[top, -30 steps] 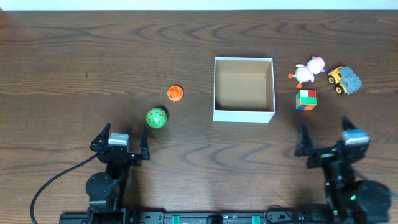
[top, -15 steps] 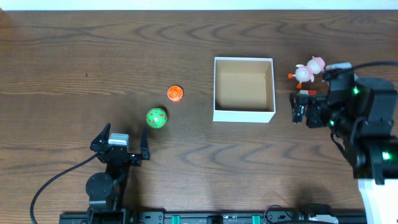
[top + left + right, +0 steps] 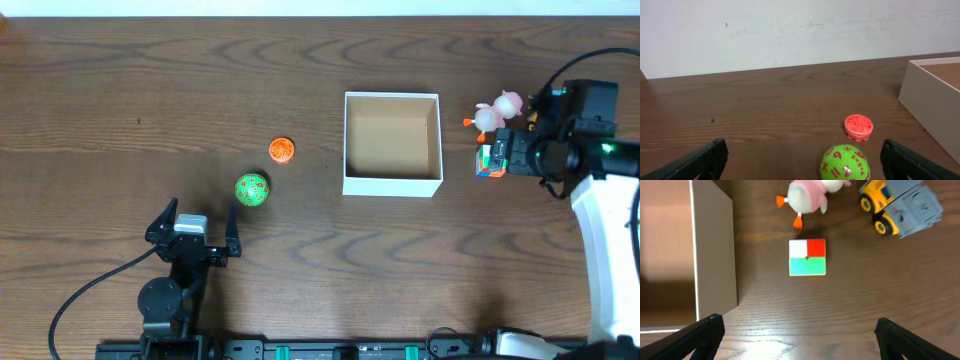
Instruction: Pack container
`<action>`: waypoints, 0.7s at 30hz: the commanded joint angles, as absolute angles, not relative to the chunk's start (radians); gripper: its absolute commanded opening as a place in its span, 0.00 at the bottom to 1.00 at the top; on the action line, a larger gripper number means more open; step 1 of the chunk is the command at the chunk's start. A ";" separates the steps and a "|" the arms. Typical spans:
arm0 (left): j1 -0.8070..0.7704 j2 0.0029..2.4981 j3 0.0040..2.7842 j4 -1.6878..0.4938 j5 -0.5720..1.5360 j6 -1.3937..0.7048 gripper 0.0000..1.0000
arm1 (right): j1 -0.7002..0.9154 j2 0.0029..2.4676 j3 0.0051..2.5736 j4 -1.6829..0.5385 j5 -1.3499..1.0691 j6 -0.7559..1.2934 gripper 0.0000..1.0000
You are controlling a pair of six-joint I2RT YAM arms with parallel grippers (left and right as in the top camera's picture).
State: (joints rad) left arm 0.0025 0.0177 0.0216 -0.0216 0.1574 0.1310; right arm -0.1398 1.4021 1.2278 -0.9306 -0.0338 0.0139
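Nearest me on the left side, the left tool (image 3: 198, 224) sits well above the counter (image 3: 120, 100) with its fingers spread wide and nothing between them. In the left wrist view the two dark fingertips (image 3: 714, 152) show at the bottom corners. Just ahead of it, slightly to the right, lies a green ball (image 3: 845, 162) with red numerals on it. A little beyond that is a small orange ridged disc (image 3: 859, 126), apart from the ball. Farther right in that view I see the white side wall of the container (image 3: 927, 100).

From overhead, the container (image 3: 392, 186) stands near the middle of the counter, open side up, its tan interior bare. The ball (image 3: 252, 189) and disc (image 3: 282, 150) lie well to its left.

On the right side, the right tool (image 3: 512, 152) hangs over the counter just beside the container's right wall, pointing down. Its fingers are spread wide and hold nothing. Through the right wrist camera, a small multicoloured cube (image 3: 807, 257) lies on the wood ahead of the fingertips, apart from the container wall (image 3: 715, 255). Beyond the cube is a pink-and-white toy animal with orange feet (image 3: 812, 195), close to the cube. To that toy's right sits a yellow and grey toy truck (image 3: 900, 207). Overhead, the arm covers most of the truck; the cube (image 3: 489, 160) and the animal (image 3: 497, 112) show.
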 commanded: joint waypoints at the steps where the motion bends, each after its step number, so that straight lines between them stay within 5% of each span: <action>1: -0.001 0.019 0.004 -0.056 0.173 0.126 0.98 | -0.145 1.417 1.256 -0.931 -0.038 0.006 0.99; 21: -0.001 0.019 0.004 -0.056 0.173 0.126 0.98 | -0.146 1.566 1.253 -0.802 -0.039 0.048 0.99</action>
